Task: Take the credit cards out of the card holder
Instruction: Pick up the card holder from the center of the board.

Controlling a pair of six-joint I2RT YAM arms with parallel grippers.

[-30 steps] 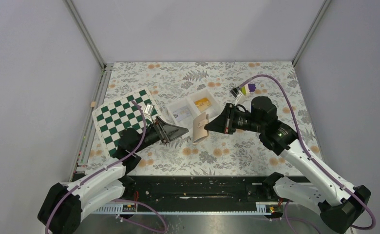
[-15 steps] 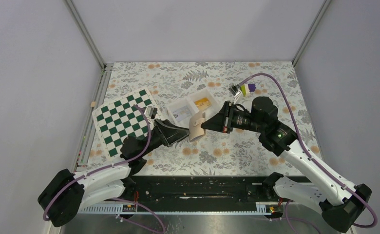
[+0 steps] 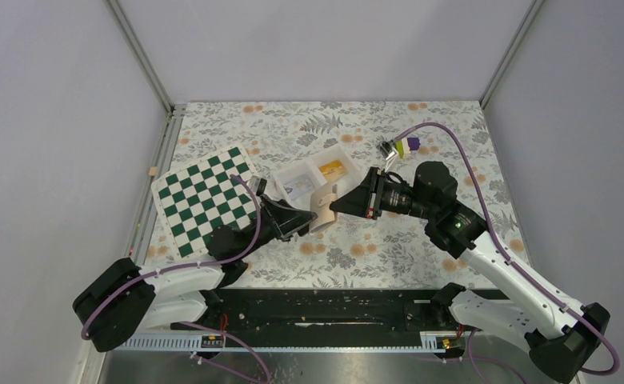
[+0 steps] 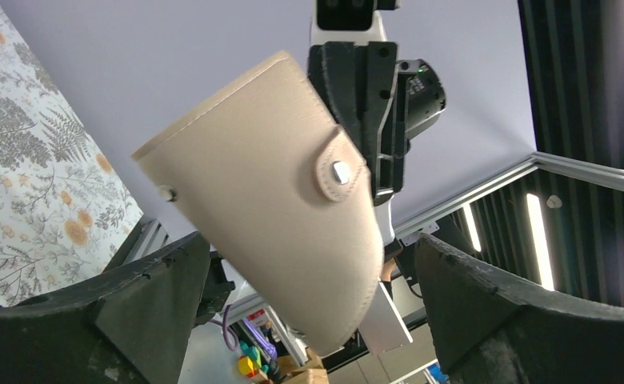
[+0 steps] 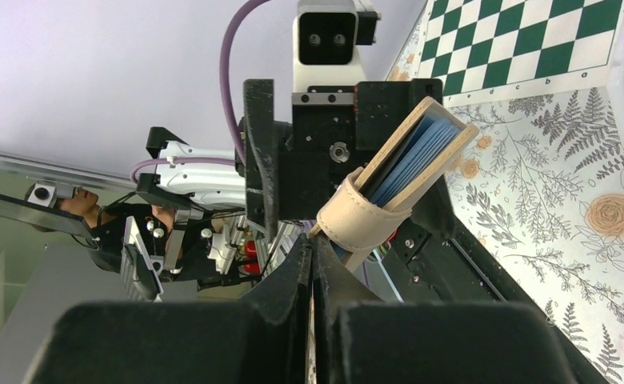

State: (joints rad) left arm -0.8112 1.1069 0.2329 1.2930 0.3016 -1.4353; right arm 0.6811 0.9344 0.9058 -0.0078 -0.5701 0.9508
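Note:
The card holder (image 3: 322, 210) is folded shut, tan outside, and held off the table between the two arms. My right gripper (image 3: 338, 206) is shut on its edge by the snap strap (image 5: 358, 216). Blue layers (image 5: 413, 156) show between its tan covers; I cannot tell cards from panels there. My left gripper (image 3: 302, 221) is open, its fingers (image 4: 133, 308) standing either side of the holder's rounded end (image 4: 277, 192) without touching it. A pale credit card (image 3: 296, 189) lies in the left compartment of the white tray.
The white two-compartment tray (image 3: 283, 174) sits just behind the holder, with a yellow-orange item (image 3: 332, 169) in its right compartment. The green-and-white chequered board (image 3: 205, 196) lies at the left. A small purple and yellow object (image 3: 406, 146) lies behind the right arm.
My left arm has reached right until its open fingers bracket the holder. My right gripper has shifted the holder slightly left and up.

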